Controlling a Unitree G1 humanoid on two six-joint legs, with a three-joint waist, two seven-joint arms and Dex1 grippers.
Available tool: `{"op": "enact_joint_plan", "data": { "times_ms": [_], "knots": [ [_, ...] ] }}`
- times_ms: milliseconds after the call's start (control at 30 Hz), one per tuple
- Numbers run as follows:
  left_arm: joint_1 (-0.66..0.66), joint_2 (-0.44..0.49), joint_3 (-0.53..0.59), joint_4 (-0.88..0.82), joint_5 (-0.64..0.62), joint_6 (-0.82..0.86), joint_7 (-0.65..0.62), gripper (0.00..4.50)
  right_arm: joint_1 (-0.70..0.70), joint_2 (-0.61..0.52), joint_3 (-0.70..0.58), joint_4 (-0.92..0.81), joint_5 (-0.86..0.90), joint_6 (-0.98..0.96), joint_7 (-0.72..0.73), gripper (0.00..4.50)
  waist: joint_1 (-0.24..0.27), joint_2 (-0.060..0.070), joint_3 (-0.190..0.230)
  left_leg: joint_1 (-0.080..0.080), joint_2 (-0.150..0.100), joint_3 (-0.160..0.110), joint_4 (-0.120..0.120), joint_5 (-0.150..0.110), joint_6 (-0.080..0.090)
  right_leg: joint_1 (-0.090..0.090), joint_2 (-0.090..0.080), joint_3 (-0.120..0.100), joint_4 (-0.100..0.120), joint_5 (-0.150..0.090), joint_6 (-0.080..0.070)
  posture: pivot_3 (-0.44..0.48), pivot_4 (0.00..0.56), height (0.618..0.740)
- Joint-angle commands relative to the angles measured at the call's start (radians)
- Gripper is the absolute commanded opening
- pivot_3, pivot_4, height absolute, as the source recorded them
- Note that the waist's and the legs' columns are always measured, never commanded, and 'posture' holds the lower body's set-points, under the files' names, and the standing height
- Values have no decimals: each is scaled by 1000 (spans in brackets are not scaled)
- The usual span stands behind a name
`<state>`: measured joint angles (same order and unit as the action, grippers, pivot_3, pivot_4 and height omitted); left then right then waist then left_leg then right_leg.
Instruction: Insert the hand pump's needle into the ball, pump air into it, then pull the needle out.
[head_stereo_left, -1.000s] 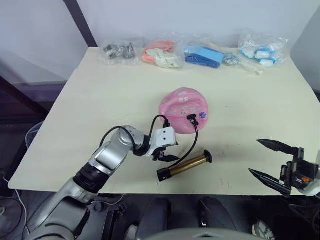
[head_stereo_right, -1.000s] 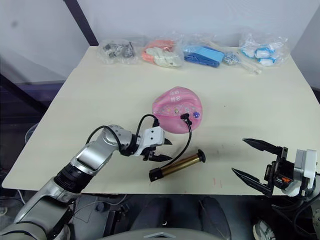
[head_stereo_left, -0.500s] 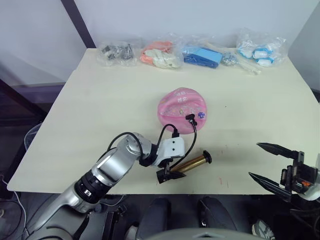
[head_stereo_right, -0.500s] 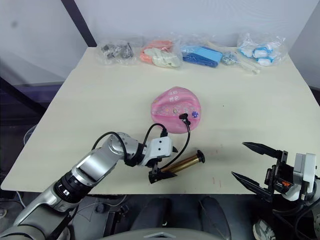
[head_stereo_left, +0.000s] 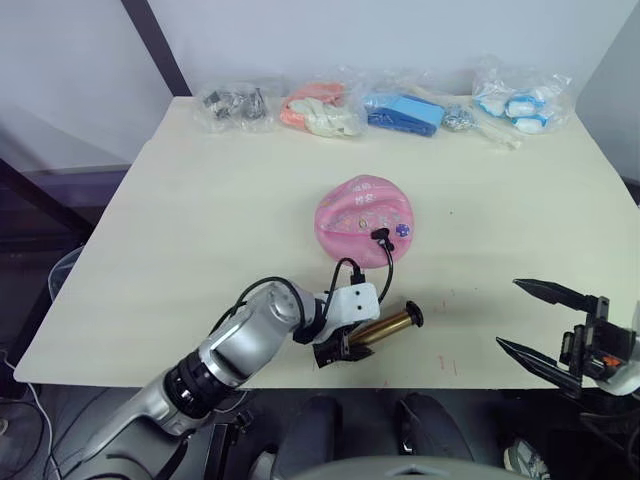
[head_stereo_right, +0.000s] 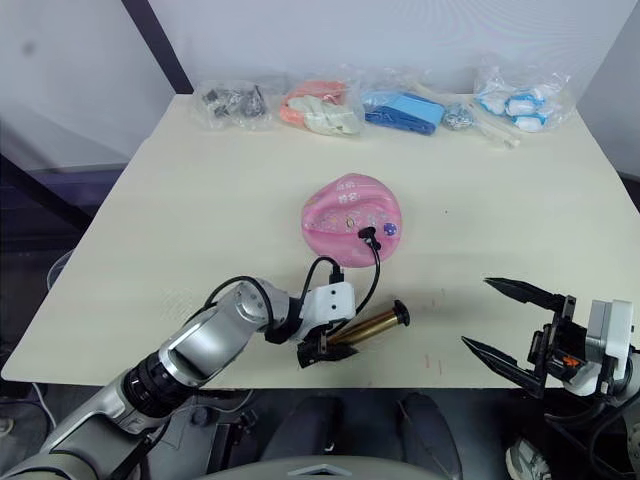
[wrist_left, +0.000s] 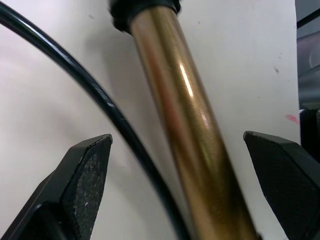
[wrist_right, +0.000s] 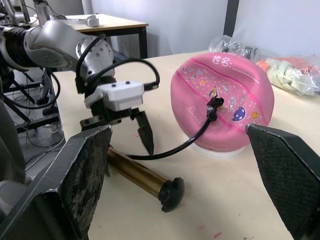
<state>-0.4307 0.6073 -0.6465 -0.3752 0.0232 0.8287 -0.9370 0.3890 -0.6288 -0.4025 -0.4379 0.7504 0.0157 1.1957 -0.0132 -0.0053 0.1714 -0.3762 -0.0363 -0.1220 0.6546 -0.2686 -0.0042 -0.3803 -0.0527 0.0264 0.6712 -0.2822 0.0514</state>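
The left gripper stands with fingers wide on both sides of the hand pump, which lies at 6 o'clock from the ball. The right gripper is wide open, holding nothing, at 3 o'clock from the pump.

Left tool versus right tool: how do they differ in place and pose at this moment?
The left tool is low over the table, its fingers straddling the pump barrel near its end; the right tool is over the table near its right edge, around nothing. The left tool sits close to the ball; the right tool is far from it. Both are open.
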Motion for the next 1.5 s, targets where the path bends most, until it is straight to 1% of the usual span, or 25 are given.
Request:
{"op": "enact_joint_plan", "data": {
  "times_ms": [33,67,100,133,167,200,233,267,300,333,367,500,533,600,700,767,833,933,1000,1067,1200,1300,1500],
  "knots": [
    [-3,-22,-3,23,3,15,19,4468,8,-10,-16,-49,14,-2,3,4500,0,0,0,0,0,0,0,0,0,0,0,0,0,0,0,0,150,740],
    [-3,-23,-3,32,4,10,20,4468,10,-10,-17,-51,13,-1,3,4500,-1,0,0,0,0,0,0,0,0,0,0,0,0,0,0,0,150,740],
    [-3,-22,-1,37,3,5,19,3979,11,-10,-17,-53,13,-1,4,4500,-1,0,0,0,0,0,0,0,0,0,0,0,0,0,0,0,150,740],
    [-3,-23,3,41,-1,5,17,3678,13,-11,-20,-53,14,0,6,4500,0,0,0,0,0,0,0,0,0,0,0,0,0,0,0,0,150,740],
    [-3,-23,6,46,-3,2,17,3147,14,-11,-22,-52,14,0,7,4500,0,0,0,0,0,0,0,0,0,0,0,0,0,0,0,0,150,740],
    [-5,-21,8,52,-2,-5,17,3006,15,-11,-24,-50,15,0,8,4500,0,0,0,0,0,0,0,0,0,0,0,0,0,0,0,0,150,740],
    [-7,-19,9,56,-1,-10,18,2380,15,-12,-24,-49,15,-1,8,4500,0,0,0,0,0,0,0,0,0,0,0,0,0,0,0,0,150,740],
    [-11,-17,13,65,-2,-23,14,2250,15,-12,-25,-45,14,-3,12,4500,0,0,0,0,0,0,0,0,0,0,0,0,0,0,0,0,150,740],
    [-14,-15,16,70,-4,-31,11,1833,16,-12,-25,-42,13,-4,15,4500,0,0,0,0,0,0,0,0,0,0,0,0,0,0,0,0,150,740],
    [-17,-16,22,78,-4,-45,10,1508,16,-11,-25,-39,12,-7,18,4500,0,0,0,0,0,0,0,0,0,0,0,0,0,0,0,0,150,740],
    [-22,-14,29,87,-6,-58,6,1399,16,-11,-25,-36,11,-9,21,4500,0,0,0,0,0,0,0,0,0,0,0,0,0,0,0,0,150,740],
    [-35,-3,80,130,-46,-183,-49,1358,12,-5,-21,-30,7,-15,26,4500,0,0,0,0,0,0,0,0,0,0,0,0,0,0,0,0,150,740],
    [-38,-4,100,141,-58,-179,-50,1357,11,-3,-18,-31,5,-16,25,4500,0,0,0,0,0,0,0,0,0,0,0,0,0,0,0,0,150,740],
    [-37,-7,132,172,-76,-284,-73,1357,7,1,-12,-36,6,-13,18,4500,0,0,0,0,0,0,0,0,0,0,0,0,0,0,0,0,150,740],
    [-27,-22,187,195,-129,-338,-103,1356,0,13,-4,-57,14,12,-26,4500,1,0,0,0,0,0,0,0,0,-1,-1,0,0,0,0,0,150,740],
    [-26,-31,225,211,-167,-385,-125,1356,-11,27,7,-82,8,46,-104,4500,1,0,0,-1,0,0,0,0,0,-1,-1,0,0,0,0,0,150,740],
    [-25,-53,269,219,-208,-379,-121,1356,-22,48,19,-116,36,99,-194,4500,-1,0,0,-1,0,0,0,0,0,-1,-1,0,0,0,0,0,150,740],
    [-12,-77,305,218,-249,-393,-130,1356,-35,77,38,-167,63,162,-305,4500,0,0,0,-1,0,0,0,0,0,-2,-1,0,1,0,0,0,150,740],
    [2,-92,326,220,-269,-401,-126,1356,-43,94,58,-200,72,208,-386,4500,0,0,0,-1,0,0,0,0,0,-3,-1,1,1,0,0,0,150,740],
    [20,-86,325,230,-259,-427,-133,1356,-53,112,83,-226,64,229,-441,4500,-1,0,0,-1,0,0,0,0,0,-3,-1,1,1,0,0,0,150,740],
    [34,-86,322,243,-244,-457,-125,1356,-47,121,110,-241,33,232,-468,4500,0,0,0,-2,0,1,0,0,0,-4,-1,1,1,0,0,0,150,740],
    [41,-96,335,261,-254,-480,-119,1356,-54,133,135,-256,45,269,-527,4500,0,0,0,-2,0,1,0,0,0,-4,0,1,1,0,0,0,150,740],
    [69,-114,369,263,-291,-523,-128,1356,-30,148,194,-273,6,262,-537,4500,-1,0,0,-2,0,1,0,0,0,-4,0,1,1,0,0,0,150,740]
  ]
}}
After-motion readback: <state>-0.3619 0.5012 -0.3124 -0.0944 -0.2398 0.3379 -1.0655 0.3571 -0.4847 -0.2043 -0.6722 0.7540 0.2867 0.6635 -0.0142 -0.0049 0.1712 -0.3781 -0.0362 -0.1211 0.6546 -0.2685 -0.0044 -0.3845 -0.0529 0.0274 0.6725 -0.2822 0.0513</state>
